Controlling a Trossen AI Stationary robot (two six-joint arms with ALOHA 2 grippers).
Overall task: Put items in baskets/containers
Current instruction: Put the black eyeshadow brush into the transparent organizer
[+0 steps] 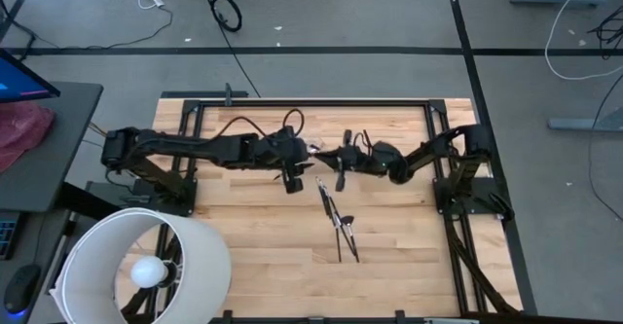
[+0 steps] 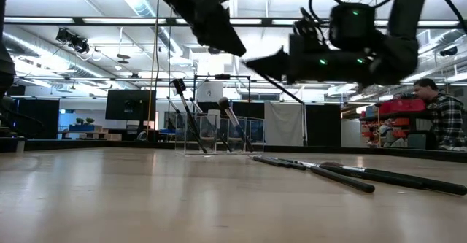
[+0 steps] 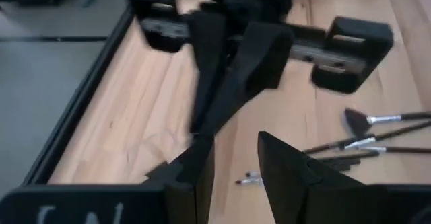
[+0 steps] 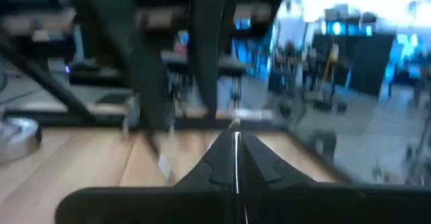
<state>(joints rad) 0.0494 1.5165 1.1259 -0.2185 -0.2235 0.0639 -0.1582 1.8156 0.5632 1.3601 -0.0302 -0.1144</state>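
Note:
A clear cup (image 2: 219,135) stands on the table with a few makeup brushes (image 2: 186,115) leaning upright in it; from above the cup (image 1: 313,150) shows only as glints. Several more brushes (image 1: 338,225) lie flat on the wood, also low on the right in the low view (image 2: 343,176) and in the left wrist view (image 3: 377,135). My left gripper (image 3: 236,177) hangs open, high above the cup (image 2: 219,24). My right gripper (image 4: 237,143) is shut on one thin brush (image 2: 292,95), facing the left gripper beside the cup. My right gripper pinches a thin dark brush handle (image 4: 237,158) between its two shut fingertips, reaching level from the table's right side. The brush (image 2: 300,101) is lifted clear of the table and slants down below the fingers.
A big white lampshade with a bulb (image 1: 146,266) sits at the table's near left corner. Black frame rails (image 1: 311,101) run along the table's edges. Bare wood lies left of the loose brushes (image 1: 253,227). A person (image 2: 438,119) sits far behind the table.

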